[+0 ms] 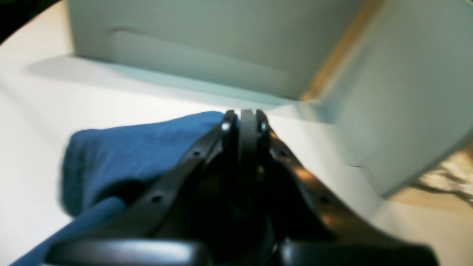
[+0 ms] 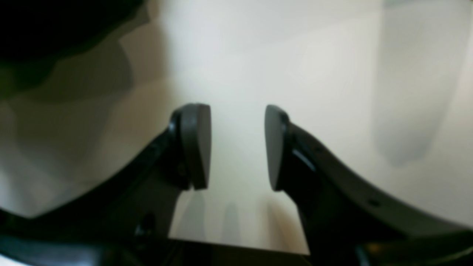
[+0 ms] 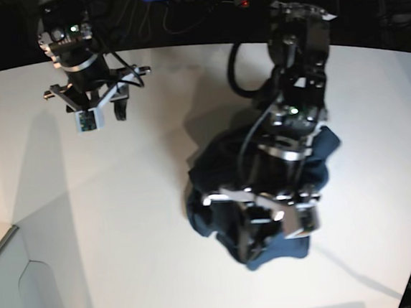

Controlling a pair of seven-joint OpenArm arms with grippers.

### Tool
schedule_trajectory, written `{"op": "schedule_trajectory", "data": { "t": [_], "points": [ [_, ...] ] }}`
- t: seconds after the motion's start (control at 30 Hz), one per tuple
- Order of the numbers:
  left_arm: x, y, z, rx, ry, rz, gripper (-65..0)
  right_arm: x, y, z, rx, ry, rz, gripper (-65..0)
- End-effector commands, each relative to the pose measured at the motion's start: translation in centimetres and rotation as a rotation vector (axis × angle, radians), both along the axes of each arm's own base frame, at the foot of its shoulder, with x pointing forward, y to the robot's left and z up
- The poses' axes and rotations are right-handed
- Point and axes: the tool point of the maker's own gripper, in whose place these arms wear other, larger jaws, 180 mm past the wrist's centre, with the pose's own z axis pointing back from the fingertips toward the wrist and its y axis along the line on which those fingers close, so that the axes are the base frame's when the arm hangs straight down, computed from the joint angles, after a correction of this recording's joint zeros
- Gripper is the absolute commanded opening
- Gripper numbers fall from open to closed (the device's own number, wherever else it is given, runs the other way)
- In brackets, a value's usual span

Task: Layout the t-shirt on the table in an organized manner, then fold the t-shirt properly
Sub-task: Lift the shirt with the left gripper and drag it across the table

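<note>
Both arms (image 3: 295, 67) are black with silver collars, small green lights and looped black cables. Each pincer (image 2: 237, 147) has curved black fingers (image 1: 173, 177) dotted with screw holes, ending in flat grey pads (image 2: 196, 144).

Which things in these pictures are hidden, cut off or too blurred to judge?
- t-shirt, base view: the left arm covers its middle, so its shape cannot be read.
- left gripper, left wrist view: shut, but blur and its own fingers hide how much cloth it pinches.
- pale grey box, left wrist view: cut off by the edge.
</note>
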Motion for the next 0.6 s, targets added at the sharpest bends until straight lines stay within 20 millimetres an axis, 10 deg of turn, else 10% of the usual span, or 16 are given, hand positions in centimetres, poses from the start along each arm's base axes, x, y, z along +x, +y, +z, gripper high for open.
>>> {"op": "schedule_trajectory", "data": {
  "t": [0.0, 0.17, 0.27, 0.43, 0.57],
  "points": [
    [0.3, -1.4, 2.6, -0.03, -0.081, -0.027, -64.6, 0.4, -0.1, 0.8, 0.001, -0.035, -0.001, -40.6],
    [0.4, -9.0, 1.4, 0.019, -0.054, -0.217, -61.6, 0.2, -0.7, 0.7, -0.01, -0.03, -0.012, -40.6],
    [0.2, -12.1, -0.7, 0.069, -0.016, -0.302, -46.0, 0.1, -1.3, 0.6, -0.017, -0.027, -0.029, -40.6],
    [-0.1, -12.6, -2.6, 0.092, 0.022, -0.321, -11.8, 0.0, -1.3, 0.6, -0.017, -0.025, -0.029, -40.6],
    [0.0, -9.8, -4.6, 0.129, 0.056, -0.28, -0.2, 0.0, -1.0, 0.6, -0.011, -0.025, -0.026, -40.6]
  ]
}}
